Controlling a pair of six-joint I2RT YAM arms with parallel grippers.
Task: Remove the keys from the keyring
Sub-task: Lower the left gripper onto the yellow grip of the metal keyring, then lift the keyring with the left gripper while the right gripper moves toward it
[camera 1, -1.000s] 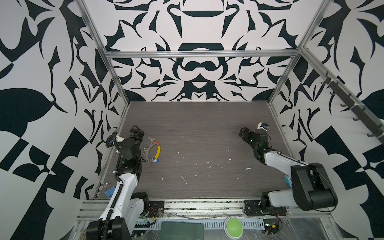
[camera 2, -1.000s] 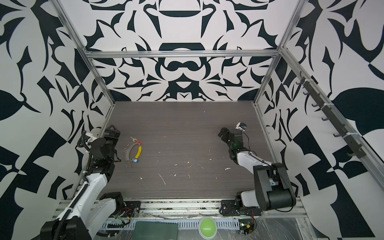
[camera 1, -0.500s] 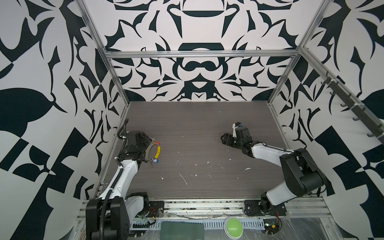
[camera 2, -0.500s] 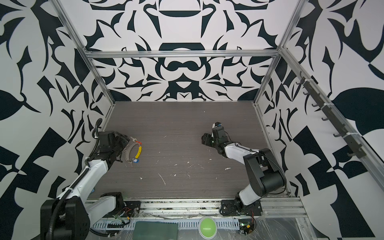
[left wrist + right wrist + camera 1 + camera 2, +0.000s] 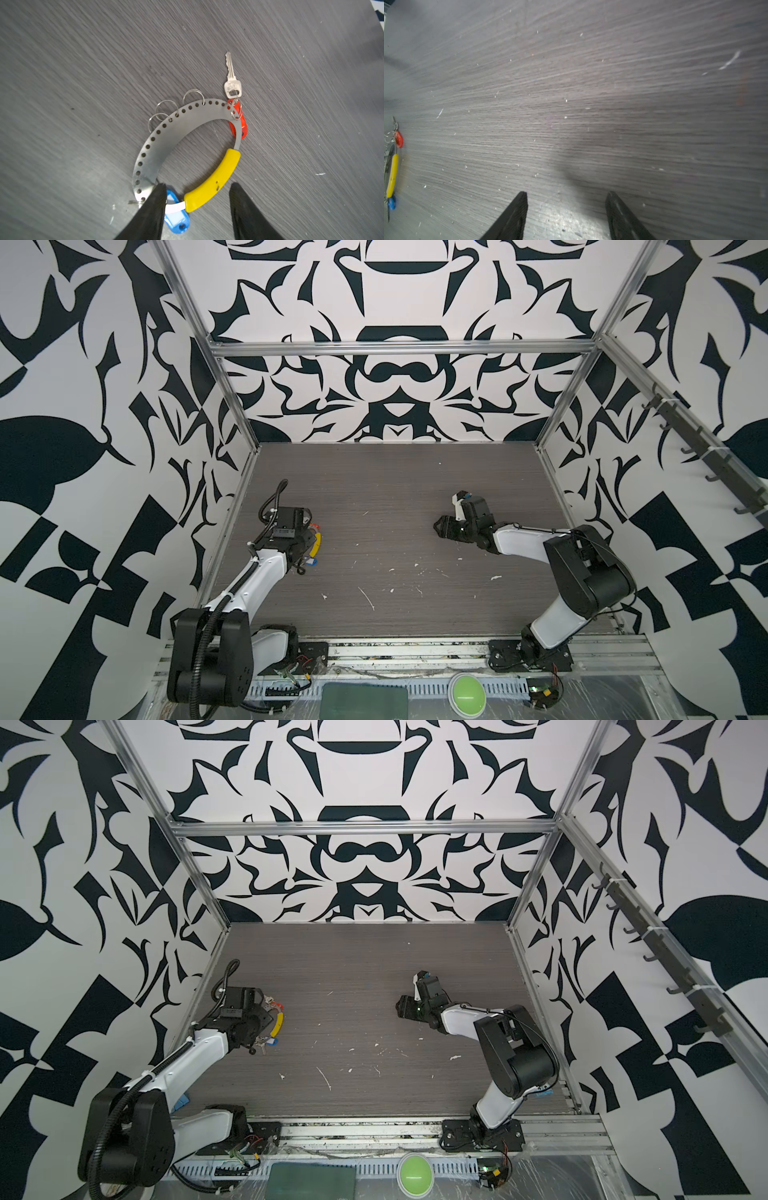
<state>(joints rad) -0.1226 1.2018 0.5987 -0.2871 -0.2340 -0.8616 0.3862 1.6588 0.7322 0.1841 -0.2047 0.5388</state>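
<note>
The keyring (image 5: 166, 143) is a flat grey crescent with holes and a yellow sleeve (image 5: 212, 182), lying on the table at the left in both top views (image 5: 317, 543) (image 5: 281, 1024). A silver key (image 5: 231, 83) with a red-orange tag (image 5: 241, 124) hangs from one end. A blue tag (image 5: 176, 220) lies at the other end, its key mostly hidden. My left gripper (image 5: 197, 185) is open just above the ring, its fingers either side of the sleeve's lower end. My right gripper (image 5: 566, 195) is open over bare table near the middle (image 5: 441, 526), far from the ring (image 5: 392, 174).
Three empty split rings (image 5: 166, 108) hang from the crescent's outer edge. White scraps (image 5: 368, 597) litter the front of the table. The left wall frame (image 5: 226, 526) runs close behind the left arm. A green button (image 5: 467, 695) sits at the front rail.
My left gripper has come down over the keyring and its jaws have narrowed. My right arm has swung from the right wall toward the table's middle, its jaws narrower too.
</note>
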